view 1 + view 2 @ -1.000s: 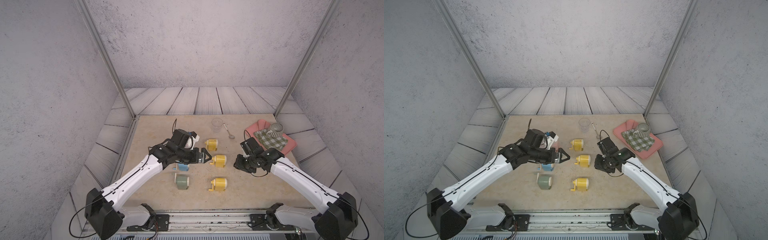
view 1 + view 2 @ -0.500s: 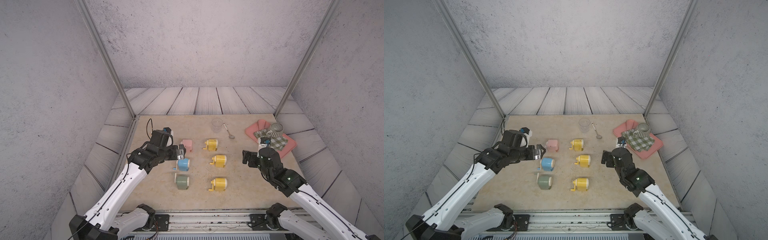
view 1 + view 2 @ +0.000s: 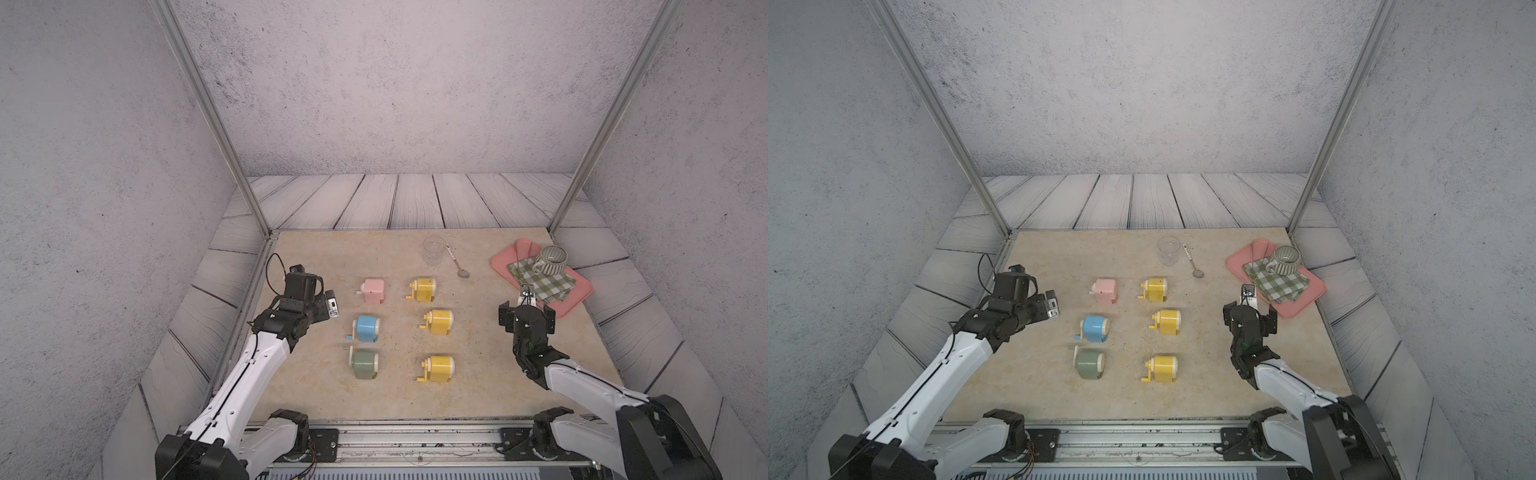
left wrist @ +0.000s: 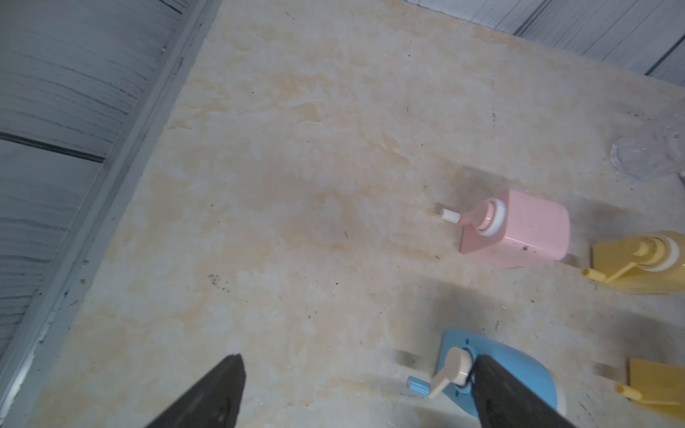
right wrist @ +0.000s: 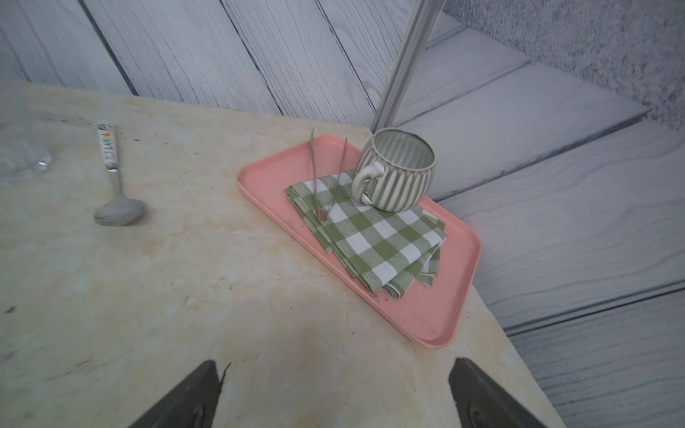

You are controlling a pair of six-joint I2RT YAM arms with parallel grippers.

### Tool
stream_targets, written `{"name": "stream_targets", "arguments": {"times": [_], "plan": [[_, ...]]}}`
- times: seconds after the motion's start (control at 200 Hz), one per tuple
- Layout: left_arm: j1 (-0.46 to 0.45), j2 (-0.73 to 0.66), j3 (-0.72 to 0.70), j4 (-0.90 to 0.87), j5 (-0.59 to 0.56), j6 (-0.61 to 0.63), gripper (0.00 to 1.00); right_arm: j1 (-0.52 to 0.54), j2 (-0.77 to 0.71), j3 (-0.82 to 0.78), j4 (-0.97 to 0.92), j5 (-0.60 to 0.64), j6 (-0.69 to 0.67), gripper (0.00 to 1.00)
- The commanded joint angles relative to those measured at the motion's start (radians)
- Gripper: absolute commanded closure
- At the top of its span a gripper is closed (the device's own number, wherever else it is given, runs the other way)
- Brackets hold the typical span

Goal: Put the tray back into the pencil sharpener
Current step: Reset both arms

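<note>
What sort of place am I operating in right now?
Most likely a staged robot test cell, not a real room: a beige tabletop boxed in by printed wall panels on metal frame posts, a mounting rail along the front edge, and six pencil sharpeners laid out in two neat columns.

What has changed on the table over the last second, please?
The left end effector drew back from the middle yellow sharpener toward the left edge of the table; the right end effector drew back toward the pink tray. Both stand open, empty. The pink sharpener and blue sharpener, covered before, now show. The green sharpener, spoon and mug stayed put.
</note>
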Motion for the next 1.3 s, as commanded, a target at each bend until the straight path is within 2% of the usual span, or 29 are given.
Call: {"name": "stream_targets", "arguments": {"times": [0.0,0.065,0.135,0.16,0.195,0.285,0.355,0.46,0.661,0.731,0.801,0.861,0.911,0.976,1.046,1.296], "plan": [[0.012,-0.041,-0.065,0.128,-0.153,0.04,0.02,-0.048,0.12,-0.004,0.294,-0.06,0.006,0.01],[0.016,-0.07,-0.122,0.201,-0.234,0.063,0.02,-0.09,0.166,0.029,0.277,-0.18,-0.017,0.01],[0.019,-0.132,-0.213,0.339,-0.309,0.105,0.02,-0.132,0.252,0.013,0.384,-0.176,0.027,0.01],[0.021,-0.158,-0.257,0.405,-0.329,0.129,0.02,-0.155,0.275,0.008,0.43,-0.21,0.034,0.01],[0.024,-0.197,-0.325,0.501,-0.355,0.186,0.02,-0.163,0.282,0.013,0.402,-0.234,0.042,0.01],[0.039,-0.272,-0.51,0.819,-0.373,0.309,0.02,-0.17,0.339,0.0,0.499,-0.239,0.039,0.01],[0.093,-0.269,-0.575,0.925,-0.347,0.296,0.02,-0.177,0.313,0.029,0.393,-0.253,0.054,0.01],[0.181,-0.177,-0.574,0.936,-0.279,0.23,0.02,-0.189,0.326,0.077,0.324,-0.273,0.058,0.01],[0.203,0.161,-0.53,1.177,-0.215,0.207,0.02,-0.193,0.338,0.135,0.225,-0.267,0.067,0.01],[0.204,0.265,-0.491,1.241,-0.202,0.248,0.02,-0.192,0.337,0.135,0.223,-0.269,0.067,0.01],[0.206,0.303,-0.435,1.187,-0.15,0.291,0.02,-0.194,0.336,0.135,0.222,-0.27,0.068,0.01],[0.212,0.372,-0.434,1.265,-0.142,0.298,0.02,-0.195,0.337,0.134,0.223,-0.268,0.067,0.01],[0.214,0.429,-0.433,1.336,-0.088,0.325,0.02,-0.194,0.337,0.134,0.222,-0.269,0.067,0.01],[0.212,0.488,-0.403,1.331,-0.034,0.35,0.02,-0.195,0.334,0.134,0.222,-0.269,0.066,0.01],[0.212,0.497,-0.411,1.357,-0.028,0.355,0.02,-0.194,0.335,0.134,0.223,-0.268,0.066,0.01],[0.211,0.473,-0.397,1.289,-0.018,0.36,0.02,-0.195,0.335,0.134,0.224,-0.268,0.064,0.01]]}}
